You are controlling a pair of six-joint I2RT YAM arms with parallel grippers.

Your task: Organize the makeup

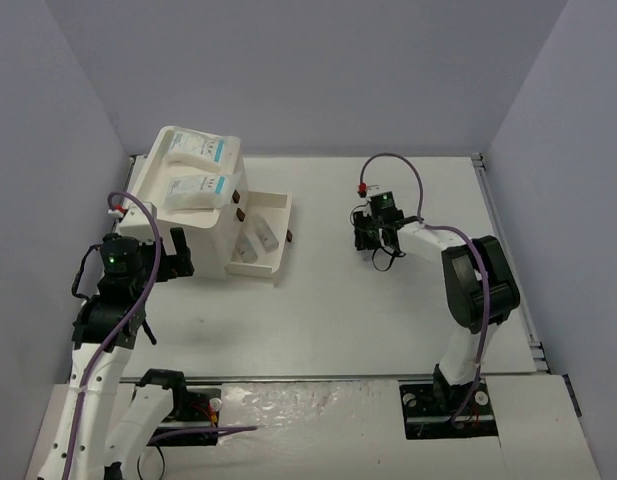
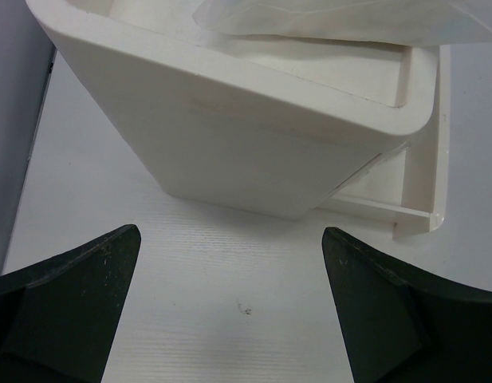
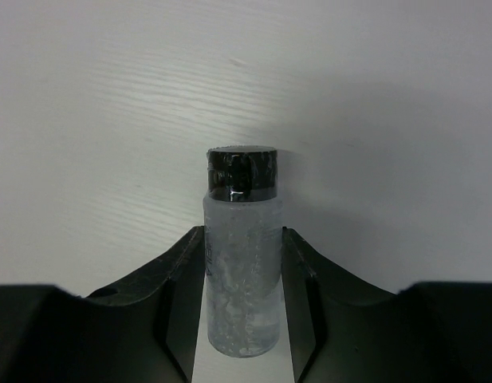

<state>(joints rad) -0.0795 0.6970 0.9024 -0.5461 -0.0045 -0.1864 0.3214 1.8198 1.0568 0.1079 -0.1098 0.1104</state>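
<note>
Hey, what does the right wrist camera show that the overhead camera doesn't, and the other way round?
Only the right wrist view shows a clear tube with a black cap, clamped in the right gripper. From above the gripper hides it.

Only the overhead view shows the white box with a teal-labelled white packet and a second packet on top, its open drawer, and the left gripper beside the box.

Both show the right gripper and the white table.
</note>
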